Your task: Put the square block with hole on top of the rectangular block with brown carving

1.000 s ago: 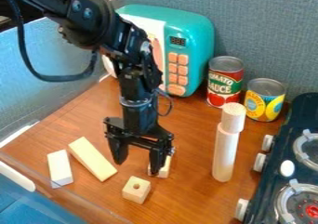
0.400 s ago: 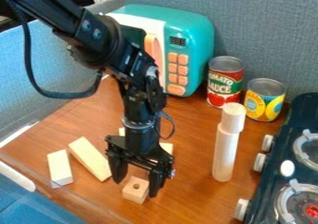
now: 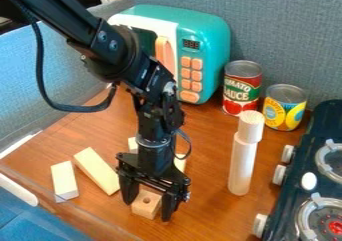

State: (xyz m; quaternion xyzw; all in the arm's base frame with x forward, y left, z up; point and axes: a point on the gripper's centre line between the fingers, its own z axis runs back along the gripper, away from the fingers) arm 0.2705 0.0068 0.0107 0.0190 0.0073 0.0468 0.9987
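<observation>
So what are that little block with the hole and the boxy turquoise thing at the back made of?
The block with the hole looks like bare wood, going by its pale tan, matte faces. The turquoise toy microwave is probably moulded plastic: smooth, softly shiny, with rounded edges.

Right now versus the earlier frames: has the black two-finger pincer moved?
Yes. The pincer went down the view, away from the teal toy microwave, and now straddles the pale wooden square block with a hole.
</observation>
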